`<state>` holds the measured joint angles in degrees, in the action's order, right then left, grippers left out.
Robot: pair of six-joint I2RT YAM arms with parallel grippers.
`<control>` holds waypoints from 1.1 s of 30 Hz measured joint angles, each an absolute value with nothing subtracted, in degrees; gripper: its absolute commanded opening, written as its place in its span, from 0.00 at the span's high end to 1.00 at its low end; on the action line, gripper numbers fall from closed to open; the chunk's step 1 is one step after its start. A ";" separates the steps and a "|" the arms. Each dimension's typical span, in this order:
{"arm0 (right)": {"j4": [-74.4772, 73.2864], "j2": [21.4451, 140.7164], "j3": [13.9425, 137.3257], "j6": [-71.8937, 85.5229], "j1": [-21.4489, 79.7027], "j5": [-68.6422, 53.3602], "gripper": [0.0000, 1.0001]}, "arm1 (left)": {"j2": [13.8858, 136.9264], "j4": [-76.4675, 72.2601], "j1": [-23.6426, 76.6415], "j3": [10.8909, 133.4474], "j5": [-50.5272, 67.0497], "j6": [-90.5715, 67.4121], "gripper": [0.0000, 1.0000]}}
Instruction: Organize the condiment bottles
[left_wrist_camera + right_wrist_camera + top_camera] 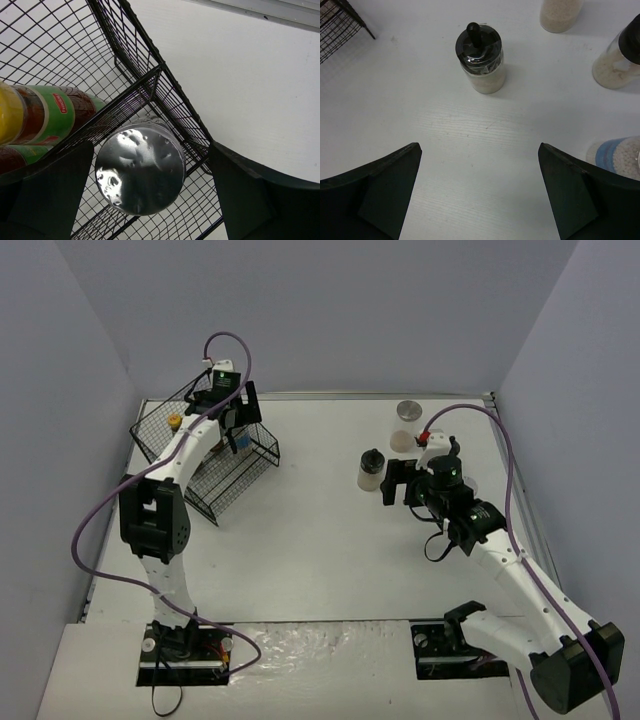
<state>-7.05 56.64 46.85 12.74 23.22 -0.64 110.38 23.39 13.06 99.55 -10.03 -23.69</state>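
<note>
- Black wire basket (215,475) sits at the far left corner of the white table (320,560), and the left arm reaches over it.
- Left gripper (150,155) hangs above the basket with its claw spread wide, pinching nothing.
- Silver-lidded jar (140,172) stands between the fingers (50,200), just beside the one on the left of the wrist view and clear of the other.
- The jar rests on the wire floor of one basket compartment, close against a wire partition.
- Red sauce bottle (47,115) with a green label is across that partition in the next compartment, its yellow cap at the view's left edge.
- Second sauce bottle (17,155) shows only as a sliver just beside the first.
- Right gripper (479,150) hovers over bare table in the far right part, claw spread and empty.
- Black-capped shaker (480,55) stands upright on the table ahead of that gripper, well apart from both fingers and filled with pale grains.
- Second shaker (620,55) is cut off by the right edge of the wrist view.
- Pale-filled jar (560,12) is cut off by the top edge.
- Blue-labelled jar (620,157) stands just beside the finger on the right of the view. Whether they touch is unclear.
</note>
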 measured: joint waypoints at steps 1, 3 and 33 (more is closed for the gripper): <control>-7.08 56.62 46.85 12.91 23.22 0.32 0.00 | 110.30 23.57 13.06 99.55 -9.94 -23.76 0.03; -7.19 56.44 46.85 13.42 23.22 2.77 0.00 | 109.97 24.50 13.06 99.55 -9.51 -23.91 0.03; -15.15 68.86 50.16 24.21 0.46 16.30 0.08 | 63.37 40.57 13.17 66.44 7.48 -22.20 0.03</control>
<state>-15.15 68.86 50.16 24.21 0.46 16.30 63.37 40.57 13.17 66.44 7.48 -22.20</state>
